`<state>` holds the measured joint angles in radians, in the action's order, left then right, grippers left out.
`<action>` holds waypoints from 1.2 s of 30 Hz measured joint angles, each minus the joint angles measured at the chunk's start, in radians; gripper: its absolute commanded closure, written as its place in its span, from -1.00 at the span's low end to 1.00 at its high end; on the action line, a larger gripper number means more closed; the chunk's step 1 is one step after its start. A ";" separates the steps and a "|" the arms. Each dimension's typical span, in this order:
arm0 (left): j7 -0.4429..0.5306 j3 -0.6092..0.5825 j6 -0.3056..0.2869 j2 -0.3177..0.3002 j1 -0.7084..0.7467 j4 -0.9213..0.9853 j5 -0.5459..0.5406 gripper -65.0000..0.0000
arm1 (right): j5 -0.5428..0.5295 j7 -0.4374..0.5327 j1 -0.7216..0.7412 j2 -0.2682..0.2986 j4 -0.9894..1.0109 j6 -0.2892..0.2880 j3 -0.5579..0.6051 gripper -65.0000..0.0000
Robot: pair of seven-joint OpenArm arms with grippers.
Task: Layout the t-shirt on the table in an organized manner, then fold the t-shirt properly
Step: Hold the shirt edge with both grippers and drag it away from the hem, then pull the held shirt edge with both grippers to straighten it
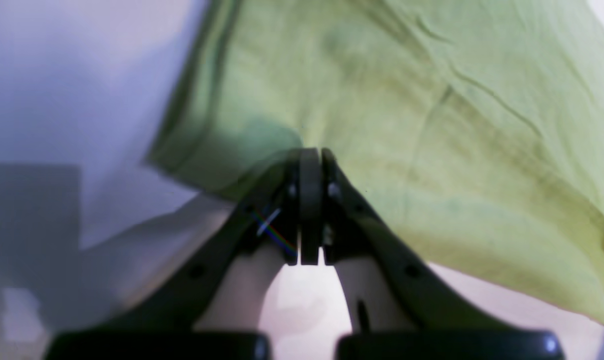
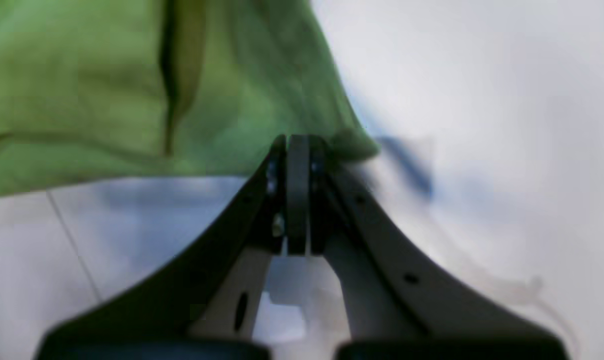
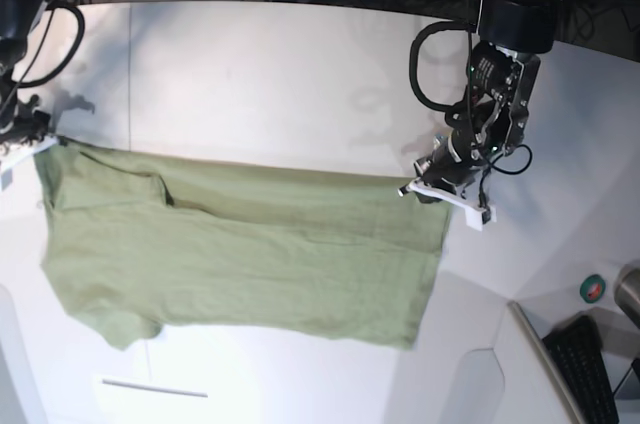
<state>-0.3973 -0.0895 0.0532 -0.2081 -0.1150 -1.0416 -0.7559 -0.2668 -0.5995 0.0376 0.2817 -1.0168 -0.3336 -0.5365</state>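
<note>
Two-arm handling of a garment, seen from the base and both wrists. The left end effector (image 1: 310, 152) has its jaws pressed together on an edge of the t-shirt (image 1: 431, 125); in the left wrist view the green cloth fans out from the fingertips, ahead of them and to their right, with creases running across it, while bare white bench (image 1: 82, 75) lies to their left. The right end effector (image 2: 297, 140) is likewise clamped on the t-shirt (image 2: 107, 90); in the right wrist view the cloth spreads ahead and to the left of the fingertips, ending in a small bunched corner just right of them, and the bench (image 2: 481, 75) beyond is bare apart from a thin dark seam line (image 2: 74, 245) below the cloth.

In the base view the t-shirt (image 3: 250, 254) is stretched between the two arms, its upper edge running nearly straight from the right end effector (image 3: 30, 139) at the picture's left to the left end effector (image 3: 440, 184) at the picture's right. Below that edge the cloth lies spread on the bench (image 3: 280, 74), with a fold across its upper part and a sleeve at the lower left. Well apart from the left end effector, at the lower right, stand a keyboard (image 3: 580, 364) and a green tape roll (image 3: 593, 289).
</note>
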 measured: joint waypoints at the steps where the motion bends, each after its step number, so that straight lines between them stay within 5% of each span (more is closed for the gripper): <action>1: -0.001 0.000 0.000 0.000 0.002 -0.012 0.000 1.00 | 0.001 -0.003 -0.005 0.000 -0.015 0.000 0.000 1.00; 9: -0.084 0.003 -0.003 0.005 -0.023 -0.134 -0.008 1.00 | -0.009 -0.024 0.008 0.000 -0.127 0.000 0.000 1.00; 18: -0.083 -0.006 0.000 0.021 -0.183 0.146 0.003 1.00 | -0.012 -0.016 0.166 0.002 0.085 0.000 0.083 1.00; 22: -0.082 -0.008 0.000 0.022 -0.175 0.150 0.003 1.00 | 0.003 0.043 0.168 0.012 0.162 0.004 0.082 1.00; 29: -0.091 -0.001 0.000 0.014 -0.094 0.024 0.002 1.00 | -0.003 -0.002 0.068 0.010 -0.049 0.002 0.082 1.00; 36: -0.085 0.000 0.000 0.012 -0.091 -0.009 0.000 1.00 | -0.011 -0.004 0.142 0.002 0.050 0.003 0.082 1.00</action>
<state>-0.4824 -0.0898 0.0532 -0.1963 -0.2062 -1.0504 -0.7559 -0.2779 -0.6037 0.1799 0.2832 -0.9665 -0.3305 -0.4541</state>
